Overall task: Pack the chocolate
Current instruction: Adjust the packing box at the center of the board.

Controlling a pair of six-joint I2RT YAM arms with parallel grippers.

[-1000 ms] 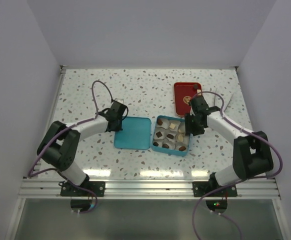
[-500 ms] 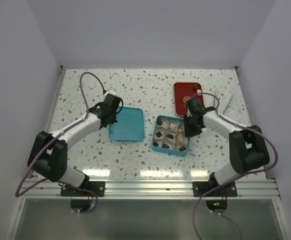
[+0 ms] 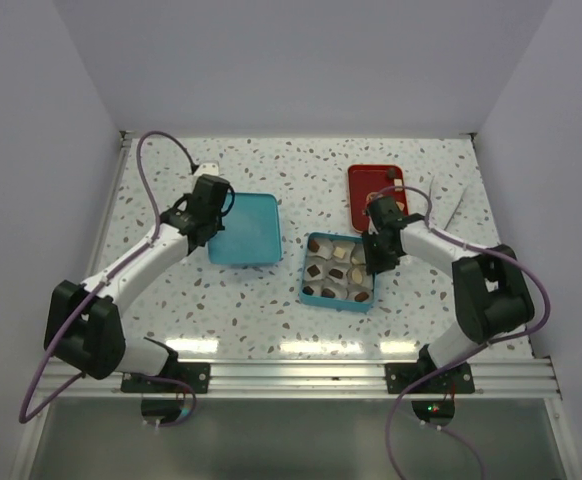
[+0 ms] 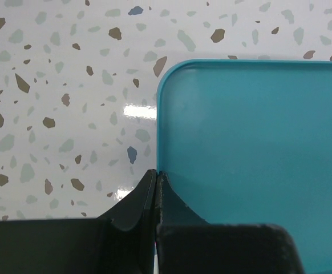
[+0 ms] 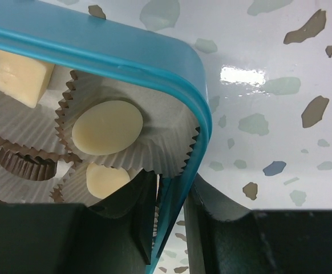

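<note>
Cream chocolate (image 5: pixel 107 127) lies beside right gripper (image 5: pixel 173 225) pinching box (image 5: pixel 126 54).

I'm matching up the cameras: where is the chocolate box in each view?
Top external: box centre right, right gripper at its right wall.
Left wrist: not in it; that teal sheet is the lid.
Right wrist: box upper left, wall between the jaws.
Shared landmark: speckled table.

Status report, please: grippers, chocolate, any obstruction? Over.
Left gripper shut on edge of teal lid. Right gripper astride teal box wall, grip unclear. Chocolate in box. Nothing between lid and box.
</note>
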